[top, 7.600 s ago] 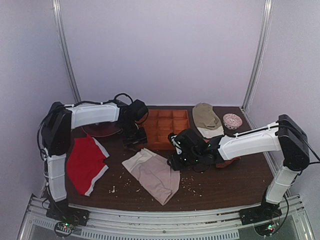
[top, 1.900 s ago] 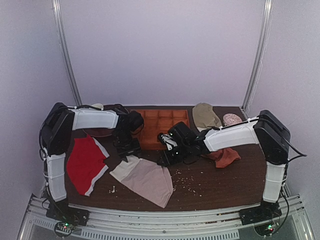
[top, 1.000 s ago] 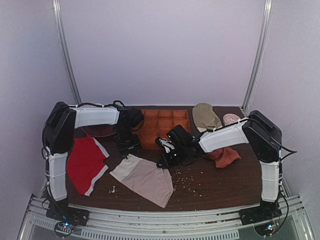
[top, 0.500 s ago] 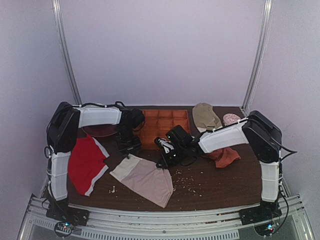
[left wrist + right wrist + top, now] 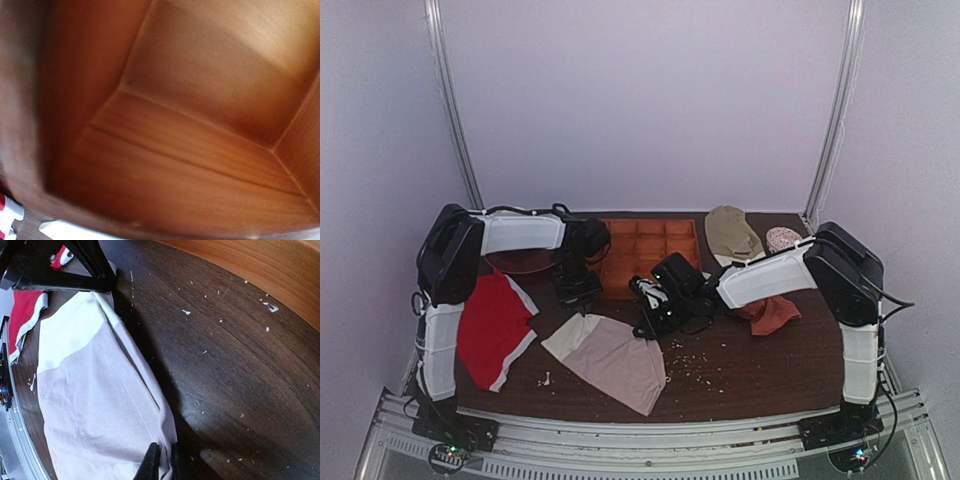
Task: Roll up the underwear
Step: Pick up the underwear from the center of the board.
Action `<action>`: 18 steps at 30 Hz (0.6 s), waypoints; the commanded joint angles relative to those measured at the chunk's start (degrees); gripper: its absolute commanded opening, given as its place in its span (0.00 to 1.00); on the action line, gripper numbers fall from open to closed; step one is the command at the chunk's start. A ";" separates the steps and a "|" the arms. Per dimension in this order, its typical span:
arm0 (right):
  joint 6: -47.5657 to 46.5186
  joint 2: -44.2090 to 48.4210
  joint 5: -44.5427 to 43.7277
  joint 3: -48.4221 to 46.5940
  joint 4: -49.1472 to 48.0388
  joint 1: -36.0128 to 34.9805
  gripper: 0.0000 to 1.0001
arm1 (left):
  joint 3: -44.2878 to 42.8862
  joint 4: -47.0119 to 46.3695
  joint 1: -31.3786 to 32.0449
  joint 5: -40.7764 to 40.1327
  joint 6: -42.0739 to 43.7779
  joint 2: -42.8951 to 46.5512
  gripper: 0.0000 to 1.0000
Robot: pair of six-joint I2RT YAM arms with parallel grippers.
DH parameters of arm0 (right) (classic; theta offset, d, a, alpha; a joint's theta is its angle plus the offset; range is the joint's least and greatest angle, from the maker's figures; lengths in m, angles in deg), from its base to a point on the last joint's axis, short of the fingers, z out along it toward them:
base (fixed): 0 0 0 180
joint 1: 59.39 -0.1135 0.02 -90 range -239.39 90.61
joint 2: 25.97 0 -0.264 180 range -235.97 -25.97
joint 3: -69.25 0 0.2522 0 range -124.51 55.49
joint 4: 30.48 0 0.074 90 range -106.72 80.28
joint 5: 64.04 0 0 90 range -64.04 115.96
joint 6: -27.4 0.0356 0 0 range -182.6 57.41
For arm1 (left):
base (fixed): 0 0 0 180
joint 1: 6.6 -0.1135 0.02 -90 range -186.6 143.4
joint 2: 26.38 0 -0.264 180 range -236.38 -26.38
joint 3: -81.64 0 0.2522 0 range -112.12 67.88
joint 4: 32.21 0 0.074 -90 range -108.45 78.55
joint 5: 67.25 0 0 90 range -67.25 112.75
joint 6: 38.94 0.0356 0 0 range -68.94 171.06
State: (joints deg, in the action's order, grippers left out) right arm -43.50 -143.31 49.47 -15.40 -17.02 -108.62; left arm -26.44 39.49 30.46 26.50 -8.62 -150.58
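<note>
- My right gripper (image 5: 162, 462) looks clamped on the hem of the pinkish-beige soft cloth underwear (image 5: 100, 405), fingers nearly together with just a sliver of fabric in them.
- My left gripper (image 5: 578, 290) holds the 11 o'clock end of the cloth, at the wide white waistband (image 5: 70, 335). It looks closed. Its own camera shows nothing but the inside of the orange wooden compartment tray (image 5: 638, 240).
- The underwear lies flat and unrolled at about 7 o'clock from the middle of the dark wooden table (image 5: 770, 370), so I'd say the roll hasn't really begun.
- Biggest worry is that thin pinch. If I turn the hem over, it could slip right out.
- With only two spots held, the cloth may drag and bunch instead of rolling, and the bundle would come out crooked.
- The red garment with white trim (image 5: 488, 328) sits at 9 o'clock, just beside the waistband. If the cloth slides that way, it could snag.
- Pale crumbs (image 5: 695, 360) are scattered at 3 o'clock, and they could get rolled inside.
- The left arm is tight against the tray at 12 o'clock, so a careless swing might shove it.
</note>
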 commanded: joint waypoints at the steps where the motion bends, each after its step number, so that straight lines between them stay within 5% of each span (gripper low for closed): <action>1: -1.31 2.25 -2.67 0.83 1.10 -1.20 0.07 | -0.73 0.12 -0.30 1.02 0.43 -2.33 0.00; 18: -7.16 9.96 -20.25 0.92 9.20 -8.89 0.00 | 5.02 -3.61 0.97 -0.83 0.05 5.74 0.00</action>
State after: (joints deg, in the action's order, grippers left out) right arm -47.96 -135.64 36.24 -14.38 -12.65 -115.55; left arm -24.12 37.78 30.92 26.56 -8.30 -148.83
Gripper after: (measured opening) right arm 0.006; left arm 0.005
